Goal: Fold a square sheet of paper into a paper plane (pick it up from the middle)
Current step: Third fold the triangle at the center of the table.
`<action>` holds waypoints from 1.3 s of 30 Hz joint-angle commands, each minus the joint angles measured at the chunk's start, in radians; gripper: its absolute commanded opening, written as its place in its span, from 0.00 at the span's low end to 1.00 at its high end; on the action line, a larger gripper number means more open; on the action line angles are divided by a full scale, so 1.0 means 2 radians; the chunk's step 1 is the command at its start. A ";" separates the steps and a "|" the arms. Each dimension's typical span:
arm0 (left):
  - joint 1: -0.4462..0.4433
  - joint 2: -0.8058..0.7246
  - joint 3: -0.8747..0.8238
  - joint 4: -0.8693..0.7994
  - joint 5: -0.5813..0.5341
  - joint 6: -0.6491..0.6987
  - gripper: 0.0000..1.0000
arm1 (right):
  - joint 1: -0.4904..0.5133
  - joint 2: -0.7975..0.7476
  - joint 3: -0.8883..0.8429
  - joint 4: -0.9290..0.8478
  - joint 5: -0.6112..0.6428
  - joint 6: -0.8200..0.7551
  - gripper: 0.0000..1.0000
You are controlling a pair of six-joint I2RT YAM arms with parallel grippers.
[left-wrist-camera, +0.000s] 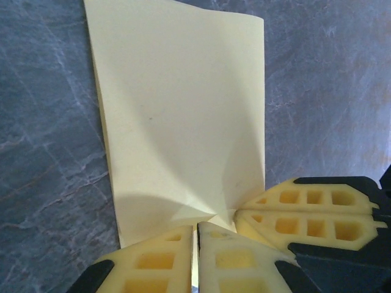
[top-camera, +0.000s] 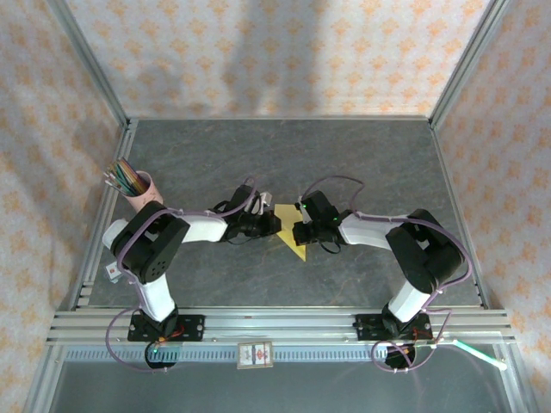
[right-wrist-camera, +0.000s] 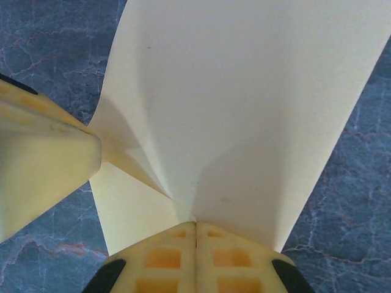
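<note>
Both arms reach inward from the near edge, elbows out and forearms low, and their wrists meet near the middle of the grey marbled table [top-camera: 362,163]. I see the left gripper [left-wrist-camera: 197,231] slightly open on one edge of the thin yellow square sheet of paper [left-wrist-camera: 183,110], pads a little apart with the sheet between them. The right gripper [right-wrist-camera: 195,229] is clamped on the paper from the opposite side. The fingertips of the two grippers sit just beside each other at the same spot on the sheet. The paper is mid-table between the two grippers, partly folded, with one layer lifted and curving up off the layer below. From above it reads as a triangle, long axis running far to near, tip pointing at the near edge and slightly toward the right arm's side. A pink cup of coloured pencils [top-camera: 136,185] stands by the table's left edge, well apart.
</note>
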 commanded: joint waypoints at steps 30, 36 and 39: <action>-0.019 -0.077 -0.079 0.098 0.004 -0.085 0.10 | -0.001 0.010 -0.011 -0.021 0.017 0.020 0.04; -0.048 -0.063 -0.109 0.179 -0.003 -0.140 0.07 | -0.002 0.009 -0.012 -0.023 0.016 0.018 0.04; -0.048 -0.056 -0.104 0.181 -0.003 -0.138 0.07 | -0.002 0.009 -0.011 -0.023 0.015 0.017 0.04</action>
